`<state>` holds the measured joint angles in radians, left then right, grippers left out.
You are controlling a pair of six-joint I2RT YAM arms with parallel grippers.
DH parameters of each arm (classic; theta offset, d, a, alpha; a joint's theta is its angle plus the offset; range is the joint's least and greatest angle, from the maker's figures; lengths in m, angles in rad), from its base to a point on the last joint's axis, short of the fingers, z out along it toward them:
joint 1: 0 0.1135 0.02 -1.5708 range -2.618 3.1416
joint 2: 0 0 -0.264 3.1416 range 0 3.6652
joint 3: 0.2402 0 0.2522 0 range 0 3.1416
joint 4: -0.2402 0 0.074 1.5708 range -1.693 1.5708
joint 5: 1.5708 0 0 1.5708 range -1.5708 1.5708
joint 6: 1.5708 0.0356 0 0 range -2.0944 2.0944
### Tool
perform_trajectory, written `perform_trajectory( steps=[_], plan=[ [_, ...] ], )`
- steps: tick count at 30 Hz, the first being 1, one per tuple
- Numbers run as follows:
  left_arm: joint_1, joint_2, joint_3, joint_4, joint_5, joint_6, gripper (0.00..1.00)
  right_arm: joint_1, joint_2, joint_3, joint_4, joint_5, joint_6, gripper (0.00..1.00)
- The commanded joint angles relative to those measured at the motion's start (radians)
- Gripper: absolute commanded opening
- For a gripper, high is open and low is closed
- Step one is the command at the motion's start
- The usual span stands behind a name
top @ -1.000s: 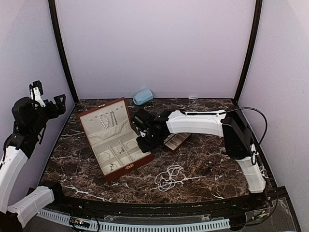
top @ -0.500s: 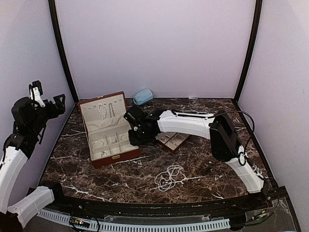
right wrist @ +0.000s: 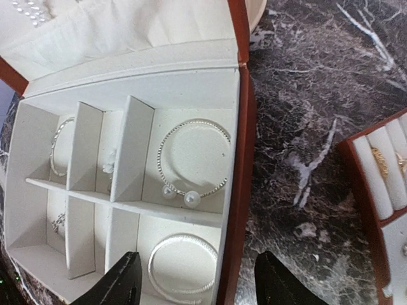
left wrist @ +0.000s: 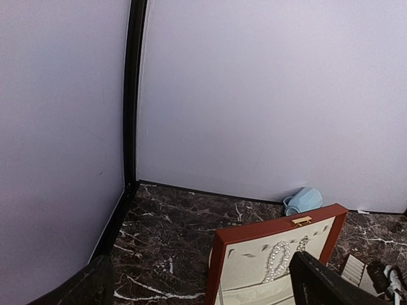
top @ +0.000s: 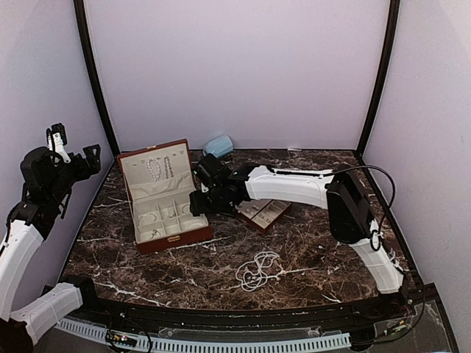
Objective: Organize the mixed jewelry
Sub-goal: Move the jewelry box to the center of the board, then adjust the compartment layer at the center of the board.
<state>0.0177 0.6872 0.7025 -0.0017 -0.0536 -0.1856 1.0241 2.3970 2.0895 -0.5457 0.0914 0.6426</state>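
- A loose bead strand lay coiled on the dark marble table, near the front edge and well apart from the case.
- Two more bead strands hung inside the raised lid of the reddish-brown case.
- In your right wrist view, an open bangle with two pearl ends lay flat in the case's upper right compartment, and a plain bangle lay in the one below it.
- A third bangle leaned in a left compartment; the small piece below it was too tiny to identify.
- A small ring tray sat just right of the case.
- Your right gripper hovered over the case's right-hand wall with its fingers spread, one above the plain bangle's compartment and the other above bare table, pinching nothing.
- Your left gripper hung high by the left wall, fingers spread wide and empty.
- A pale blue object rested against the back wall.
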Motion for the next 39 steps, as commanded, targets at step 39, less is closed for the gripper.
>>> perform_trajectory(
  steps=[39],
  plan=[
    [0.004,0.034,0.016,-0.026,0.01,0.007,0.98,-0.315,-0.624,-0.919,0.121,0.151,0.2,0.66]
  ],
)
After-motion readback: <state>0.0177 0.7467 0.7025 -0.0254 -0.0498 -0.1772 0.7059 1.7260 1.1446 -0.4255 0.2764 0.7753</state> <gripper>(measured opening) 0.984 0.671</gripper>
